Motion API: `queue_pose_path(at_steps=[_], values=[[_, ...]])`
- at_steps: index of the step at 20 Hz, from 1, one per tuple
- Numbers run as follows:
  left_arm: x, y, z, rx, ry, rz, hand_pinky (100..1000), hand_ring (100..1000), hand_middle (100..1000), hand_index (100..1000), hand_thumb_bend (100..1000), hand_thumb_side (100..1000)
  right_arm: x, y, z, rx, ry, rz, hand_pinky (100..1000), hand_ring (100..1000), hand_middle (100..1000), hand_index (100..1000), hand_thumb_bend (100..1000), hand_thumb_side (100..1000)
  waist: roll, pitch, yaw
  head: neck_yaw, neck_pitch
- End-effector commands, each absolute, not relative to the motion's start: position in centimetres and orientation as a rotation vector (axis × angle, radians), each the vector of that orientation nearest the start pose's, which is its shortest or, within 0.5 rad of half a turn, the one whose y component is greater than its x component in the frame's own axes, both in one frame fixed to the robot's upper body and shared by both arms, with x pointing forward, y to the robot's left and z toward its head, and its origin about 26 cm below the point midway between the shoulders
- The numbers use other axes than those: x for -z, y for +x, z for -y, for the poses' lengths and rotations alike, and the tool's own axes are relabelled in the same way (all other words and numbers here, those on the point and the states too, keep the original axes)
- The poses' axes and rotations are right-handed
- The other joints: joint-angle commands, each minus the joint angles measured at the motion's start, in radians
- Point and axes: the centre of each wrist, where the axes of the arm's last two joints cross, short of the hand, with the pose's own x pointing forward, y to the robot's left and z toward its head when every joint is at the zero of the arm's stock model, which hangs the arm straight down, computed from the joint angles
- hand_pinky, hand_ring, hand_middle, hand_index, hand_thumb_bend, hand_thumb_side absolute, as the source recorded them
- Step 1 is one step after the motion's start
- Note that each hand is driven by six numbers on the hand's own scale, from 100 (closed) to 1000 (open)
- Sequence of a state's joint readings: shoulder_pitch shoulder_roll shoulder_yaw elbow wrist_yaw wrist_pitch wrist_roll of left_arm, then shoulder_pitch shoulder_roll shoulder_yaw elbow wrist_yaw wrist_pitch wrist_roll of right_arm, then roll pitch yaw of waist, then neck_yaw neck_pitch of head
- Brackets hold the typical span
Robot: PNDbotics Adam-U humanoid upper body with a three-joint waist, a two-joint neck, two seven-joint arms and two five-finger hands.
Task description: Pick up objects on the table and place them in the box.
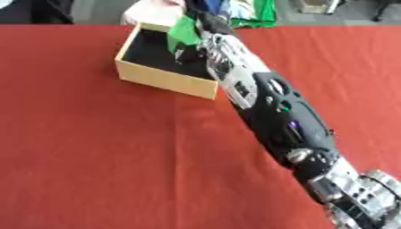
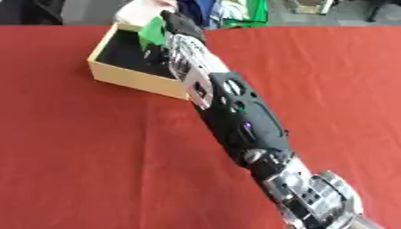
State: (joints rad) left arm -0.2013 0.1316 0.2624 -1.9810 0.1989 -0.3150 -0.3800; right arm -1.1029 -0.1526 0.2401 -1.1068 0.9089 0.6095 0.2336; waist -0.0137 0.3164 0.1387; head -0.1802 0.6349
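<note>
A shallow tan cardboard box (image 1: pixel 162 80) with a dark inside stands at the back of the red table, left of centre. My right arm reaches diagonally from the lower right corner up to it. My right hand (image 1: pixel 206 35) hangs over the box's far right part, shut on a thick green object (image 1: pixel 184 30). The green object is above the dark inside of the box, near its back wall. The arm hides the box's right wall. My left hand shows in neither view.
The red tablecloth (image 1: pixel 94 156) covers the whole table. Beyond the far edge lie green, blue and white items (image 1: pixel 254 11), and a pale pink-white thing (image 1: pixel 153 13) sits just behind the box.
</note>
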Motion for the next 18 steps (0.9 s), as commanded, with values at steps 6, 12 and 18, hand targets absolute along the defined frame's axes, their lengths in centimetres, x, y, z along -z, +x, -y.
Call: queue_pose_path(at_steps=[6,12,18], values=[[-17.0,28.5,-30.4,0.370,-0.067,2.520,613,597,752,893,100,524,-27.6,45.8,9.9,-0.935,-0.960,1.468,859,938,949,1000,100,597,0.011,0.002,-0.002,-0.004,-0.007],[-17.0,28.6,-30.4,0.371,-0.067,2.520,614,598,753,894,100,523,-28.1,45.6,10.1,-0.959,-0.964,1.453,959,1000,1000,1000,100,689,0.012,0.003,-0.002,-0.004,-0.007],[-17.1,28.6,-30.4,0.377,-0.070,2.521,613,597,753,893,100,523,-29.0,45.5,10.4,-0.972,-1.032,1.451,950,1000,1000,1000,100,670,0.014,0.000,-0.004,0.001,-0.008]])
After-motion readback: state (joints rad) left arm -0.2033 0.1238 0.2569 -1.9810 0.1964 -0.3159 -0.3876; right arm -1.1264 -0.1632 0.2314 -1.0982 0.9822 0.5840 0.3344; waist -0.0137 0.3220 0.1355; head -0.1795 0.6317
